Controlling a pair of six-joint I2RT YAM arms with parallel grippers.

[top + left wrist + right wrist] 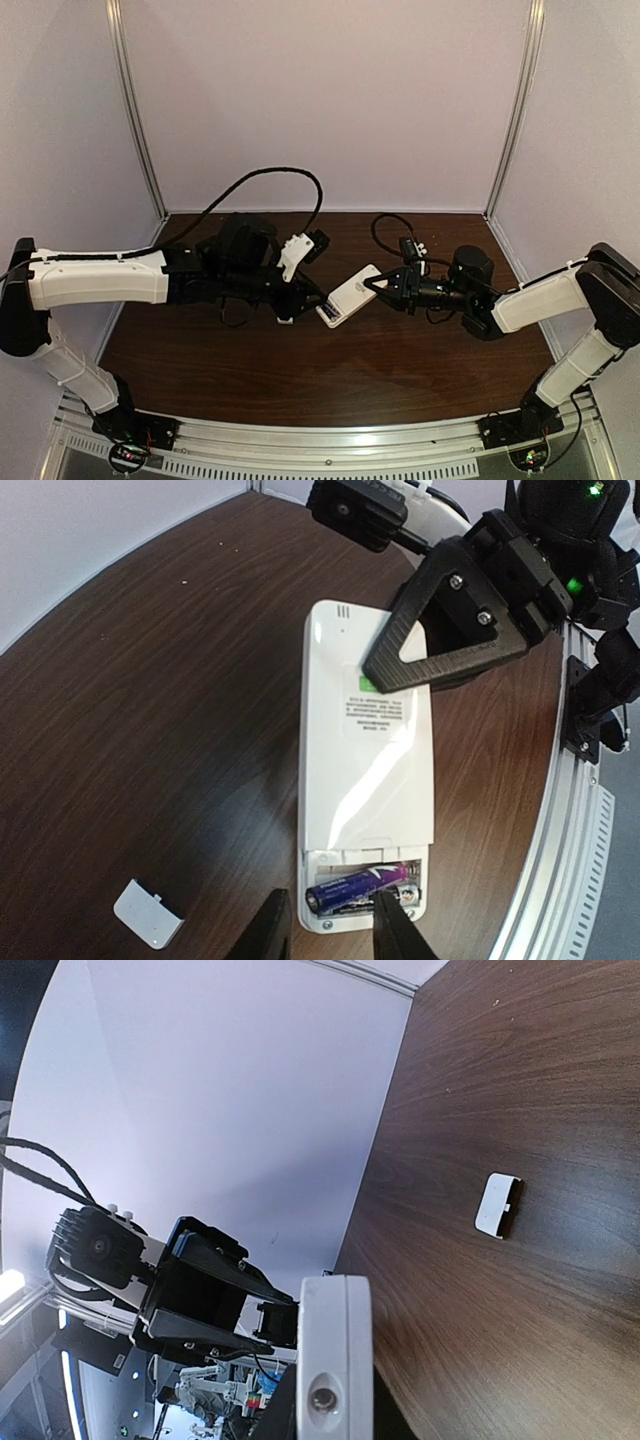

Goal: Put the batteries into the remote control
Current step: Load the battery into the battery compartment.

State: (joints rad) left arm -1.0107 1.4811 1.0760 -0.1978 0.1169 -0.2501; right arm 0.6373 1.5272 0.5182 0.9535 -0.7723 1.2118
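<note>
The white remote control (365,740) is held back side up, its battery compartment open at the end near my left gripper. One purple-blue battery (355,887) lies slanted in the compartment. A second battery (407,896) shows only its pale end beneath it. My left gripper (330,930) is open, its fingers straddling the compartment end, the right finger (392,930) in front of the slanted battery. My right gripper (378,288) is shut on the remote's far end (350,293). The remote shows end-on in the right wrist view (335,1350).
The small white battery cover (148,913) lies on the dark wooden table (300,370) left of the remote; it also shows in the right wrist view (497,1205). Pale walls enclose the back and sides. A metal rail (330,450) runs along the near edge.
</note>
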